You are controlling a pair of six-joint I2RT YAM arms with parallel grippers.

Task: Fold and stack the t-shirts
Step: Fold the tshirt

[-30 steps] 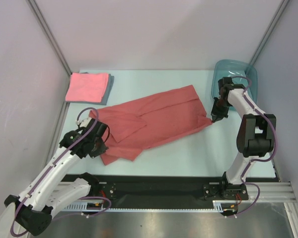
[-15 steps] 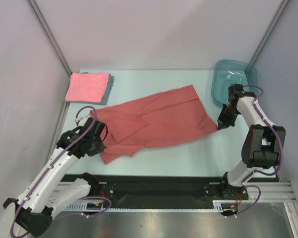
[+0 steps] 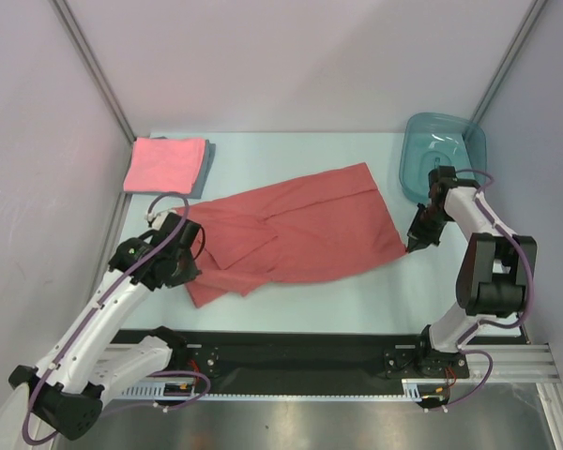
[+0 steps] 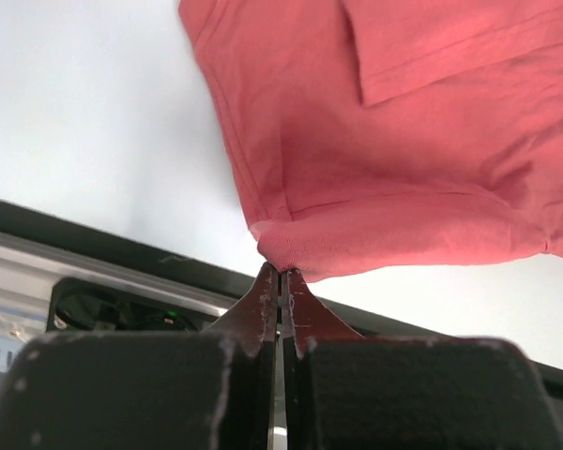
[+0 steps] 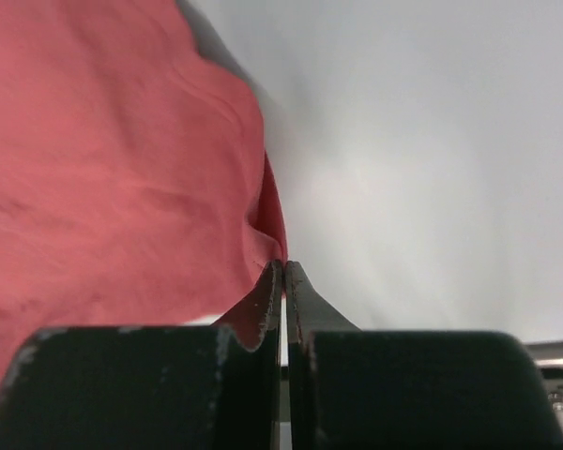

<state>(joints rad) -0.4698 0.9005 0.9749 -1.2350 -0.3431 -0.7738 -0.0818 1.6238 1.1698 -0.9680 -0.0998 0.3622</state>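
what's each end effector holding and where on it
Both pinch the brick-red t-shirt: the left end effector its bunched left edge, the right end effector its near right corner.

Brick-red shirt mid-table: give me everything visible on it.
The brick-red t-shirt looks like soft, matte cotton with stitched hems. It is partly folded, lying mostly flat and slanted across the table, slightly wrinkled, with a short sleeve lying over the body near its left half. The left claw pinches its near-left corner and the right claw its right corner, both shut on cloth. Nothing else touches it.
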